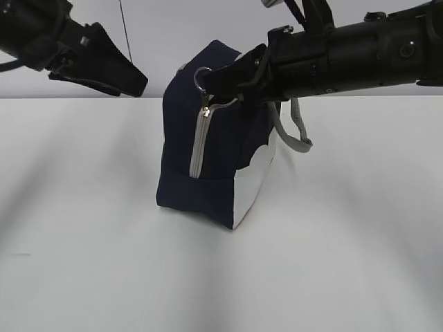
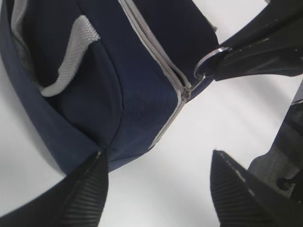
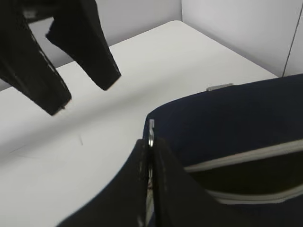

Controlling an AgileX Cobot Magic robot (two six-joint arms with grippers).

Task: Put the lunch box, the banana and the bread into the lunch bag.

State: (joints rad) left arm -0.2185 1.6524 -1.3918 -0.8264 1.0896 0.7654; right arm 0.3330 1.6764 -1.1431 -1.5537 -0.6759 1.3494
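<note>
Exterior view: navy bag [image 1: 211, 149] upright on the white desk [image 1: 332, 263], near the middle, grey zipper [image 1: 199, 142] running down its near edge, pale corner at lower right, grey strap [image 1: 296, 131] looping out to the right. Right gripper [image 1: 232, 83] at the bag's top corner, clamped tight on the metal ring [image 1: 202, 76]. Left gripper [image 1: 118, 72] hanging in the air to the bag's upper left, apart from it.

Left wrist view: left gripper [image 2: 158, 182] spread wide, nothing between its fingers, above the bag [image 2: 118, 85]. Ring [image 2: 208, 61] pinched by the right gripper's black tip. Zipper [image 2: 161, 66] wide open beyond the slider.

Right wrist view: right gripper [image 3: 150, 156] closed on the ring's thin edge, bag [image 3: 227, 123] just beyond. Left gripper [image 3: 71, 80] hanging splayed over the bare desk [image 3: 156, 61].
</note>
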